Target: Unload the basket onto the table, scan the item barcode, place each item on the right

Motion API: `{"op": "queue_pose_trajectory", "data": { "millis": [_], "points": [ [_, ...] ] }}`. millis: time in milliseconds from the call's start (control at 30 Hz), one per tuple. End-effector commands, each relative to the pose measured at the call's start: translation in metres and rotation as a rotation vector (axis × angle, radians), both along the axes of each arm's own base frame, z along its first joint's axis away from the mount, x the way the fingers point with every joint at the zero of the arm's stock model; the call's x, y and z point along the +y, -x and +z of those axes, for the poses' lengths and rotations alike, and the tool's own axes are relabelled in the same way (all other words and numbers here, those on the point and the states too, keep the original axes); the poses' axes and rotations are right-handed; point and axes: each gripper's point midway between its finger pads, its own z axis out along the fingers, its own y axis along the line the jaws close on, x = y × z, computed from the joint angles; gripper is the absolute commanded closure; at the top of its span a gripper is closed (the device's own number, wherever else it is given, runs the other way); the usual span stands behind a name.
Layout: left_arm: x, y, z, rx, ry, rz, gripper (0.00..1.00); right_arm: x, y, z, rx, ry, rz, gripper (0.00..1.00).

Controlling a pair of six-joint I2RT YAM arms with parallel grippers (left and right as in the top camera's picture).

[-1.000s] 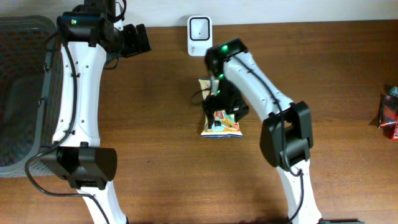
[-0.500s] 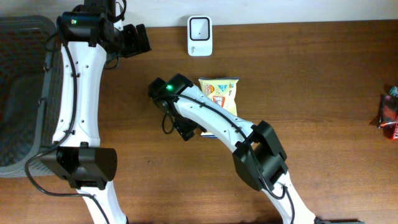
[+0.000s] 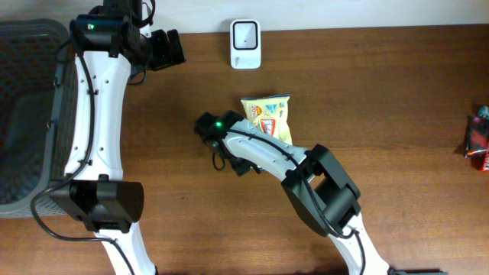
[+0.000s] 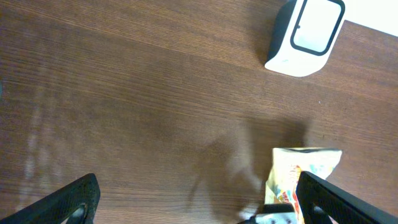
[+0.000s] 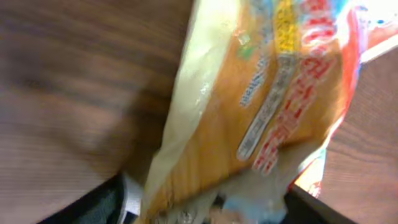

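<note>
So the left fingers (image 4: pixel 74 200) are spread fully wide over the bare surface (image 4: pixel 137 93), holding nothing. The right fingers (image 5: pixel 93 208) sit partly open either side of the bag (image 3: pixel 269 114), but it's too blurry to tell if they're gripping it. The bag lies at 6 o'clock from the scanner (image 3: pixel 245 33).

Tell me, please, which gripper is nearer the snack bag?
Right. The right gripper is at the snack bag, fingers either side; the left gripper hangs far off toward the basket.

One snack bag (image 3: pixel 267 116); one scanner (image 3: pixel 245 33); one basket (image 3: pixel 34 34); one red packet (image 3: pixel 477 141); two arms (image 3: pixel 95 114) (image 3: pixel 263 149).
</note>
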Motion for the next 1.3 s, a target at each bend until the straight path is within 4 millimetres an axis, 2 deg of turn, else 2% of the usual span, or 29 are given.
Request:
{"op": "queue_pose_trajectory", "data": {
  "millis": [0,67,233,400,533,633,700,833,900,1067,1200,1267],
  "points": [
    [0.005,0.001,0.004,-0.009,-0.006,0.017,0.01,-0.019,-0.003,-0.007,0.002,0.023,-0.055,0.56],
    [0.005,0.001,0.004,-0.009,-0.006,0.017,0.01,-0.021,-0.003,-0.007,0.005,0.024,-0.059,0.71],
    [0.005,0.001,0.004,-0.008,-0.006,0.017,0.01,-0.016,-0.001,0.002,0.034,0.0,-0.068,0.96],
    [0.005,0.001,0.004,-0.009,-0.006,0.017,0.01,0.006,-0.008,0.038,0.049,-0.094,-0.08,0.96],
    [0.005,0.001,0.004,-0.008,-0.006,0.017,0.01,0.045,-0.005,0.089,0.14,-0.318,-0.042,0.96],
    [0.005,0.001,0.004,-0.009,-0.006,0.017,0.01,0.077,0.01,0.121,0.28,-0.543,0.096,0.96],
    [0.005,0.001,0.004,-0.008,-0.006,0.017,0.01,0.095,0.029,0.141,0.411,-0.716,0.218,0.96],
    [0.005,0.001,0.004,-0.009,-0.006,0.017,0.01,0.112,0.06,0.167,0.62,-1.019,0.415,0.96],
    [0.005,0.001,0.004,-0.008,-0.006,0.017,0.01,0.113,0.064,0.178,0.663,-1.128,0.443,0.96],
    [0.005,0.001,0.004,-0.009,-0.006,0.017,0.01,0.098,0.048,0.181,0.697,-1.311,0.361,0.96],
    [0.005,0.001,0.004,-0.009,-0.006,0.017,0.01,0.079,0.033,0.16,0.725,-1.405,0.219,0.96],
    [0.005,0.001,0.004,-0.009,-0.006,0.017,0.01,0.065,0.028,0.142,0.747,-1.461,0.12,0.96]
  ]
}}
